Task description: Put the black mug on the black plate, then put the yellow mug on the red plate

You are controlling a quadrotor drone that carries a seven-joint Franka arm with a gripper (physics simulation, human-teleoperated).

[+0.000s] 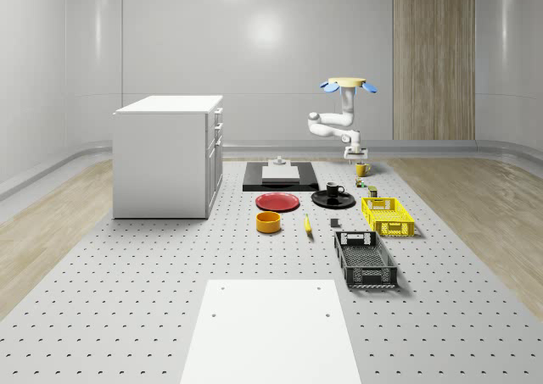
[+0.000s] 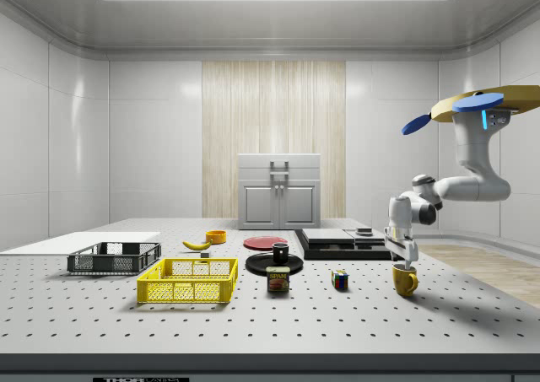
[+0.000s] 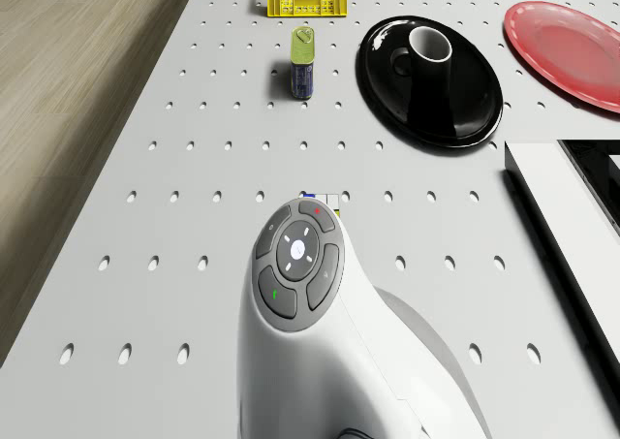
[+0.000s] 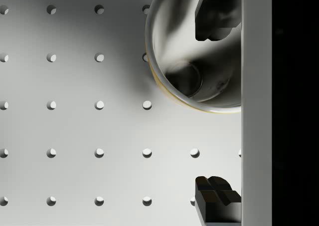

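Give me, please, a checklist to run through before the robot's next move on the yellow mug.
1. The black mug sits on the black plate: ok.
2. The fingers are open: ok.
3. They straddle the yellow mug rim, one over its inside, one outside: ok.
4. The red plate is bare: ok.
5. Low enough to close on the rim: cannot tell.
6. The drone hovers over the table, above and to one side of the yellow mug: ok.

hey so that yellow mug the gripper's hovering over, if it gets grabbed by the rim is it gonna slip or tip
The yellow mug looks rigid, so it probably won't flex. Its glossy inside in the wrist view suggests a slick wall, so a rim pinch might slip. Its handle sticks out to one side, so it may hang slightly tilted. The gripper is open with one finger over the mouth; the drone hovers above.
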